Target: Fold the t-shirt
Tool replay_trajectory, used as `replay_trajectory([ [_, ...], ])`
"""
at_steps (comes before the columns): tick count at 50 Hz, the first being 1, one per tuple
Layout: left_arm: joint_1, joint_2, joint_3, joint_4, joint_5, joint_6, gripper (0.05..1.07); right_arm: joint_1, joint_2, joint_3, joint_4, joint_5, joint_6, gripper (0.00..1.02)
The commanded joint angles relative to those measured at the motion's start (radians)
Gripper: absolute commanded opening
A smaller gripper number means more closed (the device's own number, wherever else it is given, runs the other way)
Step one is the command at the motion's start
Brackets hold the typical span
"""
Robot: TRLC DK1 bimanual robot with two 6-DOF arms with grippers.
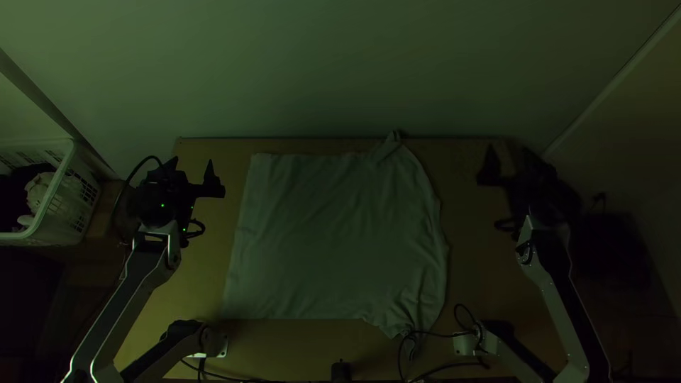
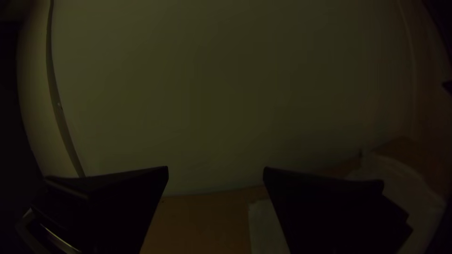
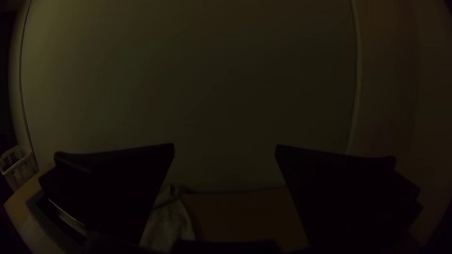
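Observation:
The pale t-shirt lies spread on the table, its straight edge to the left, its rounded, wrinkled side to the right, with small bunched ends at the upper right and lower right. Left of it, my left gripper stands open and apart from the cloth. My right gripper is beyond the shirt's right side, also open. In the left wrist view, the left gripper has a wide gap with nothing held, and part of the shirt shows behind. The right gripper is likewise empty in the right wrist view, near the shirt.
A white basket holding cloth stands left of the table. The wall rises behind the table's far edge. Black cables run along the near edge, by the shirt's lower right end.

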Motion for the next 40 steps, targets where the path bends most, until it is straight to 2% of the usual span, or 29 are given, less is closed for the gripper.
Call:
replay_trajectory([
  [1,-0.009,0.071,0.085,0.008,0.046,-0.019,1.02,0.014,0.096,0.095,-0.029,0.007,-0.01,0.98],
  [7,-0.009,0.179,0.168,-0.007,0.068,-0.042,1.02,0.032,0.179,0.175,-0.054,0.007,-0.008,0.98],
  [16,0.013,0.37,0.363,-0.167,0.158,-0.118,1.02,0.072,0.3,0.276,-0.089,0.007,-0.008,0.98],
  [24,0.019,0.496,0.486,-0.228,0.161,-0.141,1.02,0.101,0.434,0.417,-0.21,0.007,0.012,0.98],
  [29,0.021,0.564,0.561,-0.271,0.161,-0.169,1.02,0.12,0.492,0.468,-0.229,0.007,0.022,0.98],
  [35,0.05,0.686,0.737,-0.473,0.186,-0.287,1.02,0.135,0.555,0.517,-0.235,0.007,0.033,0.98],
  [37,0.054,0.729,0.805,-0.546,0.193,-0.293,1.02,0.144,0.579,0.54,-0.249,0.007,0.035,0.98],
  [40,0.062,0.775,0.855,-0.572,0.198,-0.295,1.02,0.144,0.621,0.578,-0.278,0.005,0.051,0.98],
])
